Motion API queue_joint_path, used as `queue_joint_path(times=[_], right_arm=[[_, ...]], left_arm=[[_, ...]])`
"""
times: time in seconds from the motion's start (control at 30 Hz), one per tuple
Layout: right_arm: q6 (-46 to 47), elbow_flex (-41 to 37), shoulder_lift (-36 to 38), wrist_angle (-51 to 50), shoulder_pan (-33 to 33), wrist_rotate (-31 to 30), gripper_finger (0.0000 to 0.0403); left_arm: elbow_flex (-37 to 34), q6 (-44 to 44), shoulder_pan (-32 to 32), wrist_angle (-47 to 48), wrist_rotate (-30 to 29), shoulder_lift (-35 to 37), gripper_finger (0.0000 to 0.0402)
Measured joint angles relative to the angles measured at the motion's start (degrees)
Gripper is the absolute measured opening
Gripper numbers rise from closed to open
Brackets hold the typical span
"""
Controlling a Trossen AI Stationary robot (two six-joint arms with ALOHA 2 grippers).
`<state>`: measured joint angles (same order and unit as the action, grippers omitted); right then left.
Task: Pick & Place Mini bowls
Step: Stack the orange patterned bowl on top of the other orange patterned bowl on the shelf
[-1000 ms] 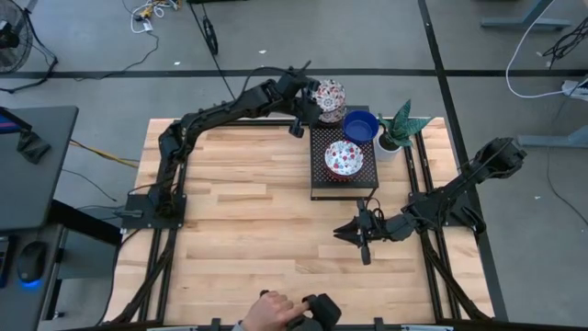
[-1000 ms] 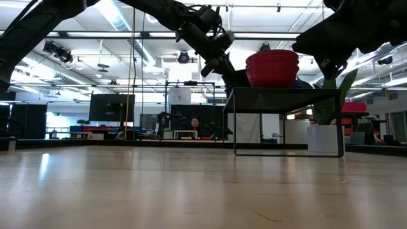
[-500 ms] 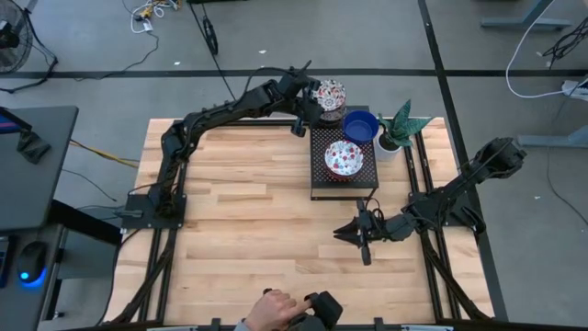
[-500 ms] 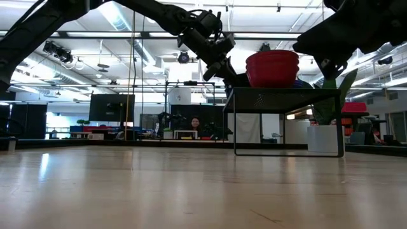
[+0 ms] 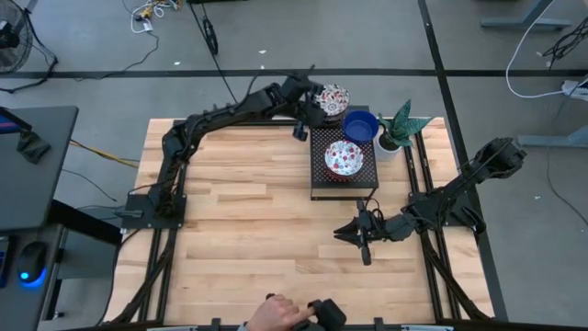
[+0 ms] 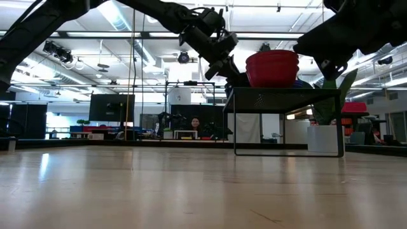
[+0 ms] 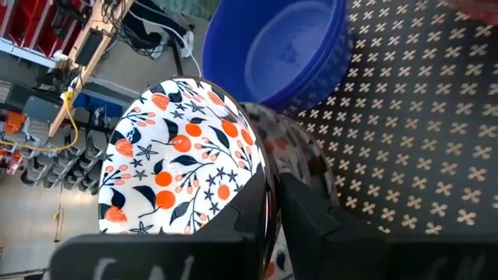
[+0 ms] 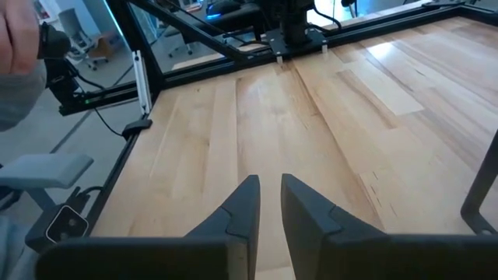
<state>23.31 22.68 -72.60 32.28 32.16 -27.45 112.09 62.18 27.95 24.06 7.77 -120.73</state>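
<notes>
At the far edge of the black perforated stand (image 5: pixel 342 175), the left gripper (image 7: pixel 274 204) has its jaws clamped on the rim of a floral bowl (image 7: pixel 180 159), one finger inside and one outside. That bowl is tilted, its patterned inside facing the wrist camera. Just beyond the jaws sits a blue bowl (image 7: pixel 274 48) on the stand; its far rim is cut off in the left wrist view. From above, a second floral bowl (image 5: pixel 344 158) lies on the stand, nearer the table's middle than the jaws. In the low view red bowl undersides (image 6: pixel 272 69) show, stacked; how many is hard to tell. The right gripper (image 8: pixel 269 204) hovers over bare wood (image 8: pixel 311 124), well apart from the stand, jaws nearly together with a narrow gap, holding nothing.
</notes>
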Motion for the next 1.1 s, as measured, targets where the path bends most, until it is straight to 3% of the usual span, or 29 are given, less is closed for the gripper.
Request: queue_joint_path(times=[1.1], right_arm=[[0.0, 0.0, 0.0, -0.2, 0.0, 0.0, 0.0058]], left_arm=[[0.0, 0.5, -0.3, 3.7, -1.5, 0.2, 0.0052]])
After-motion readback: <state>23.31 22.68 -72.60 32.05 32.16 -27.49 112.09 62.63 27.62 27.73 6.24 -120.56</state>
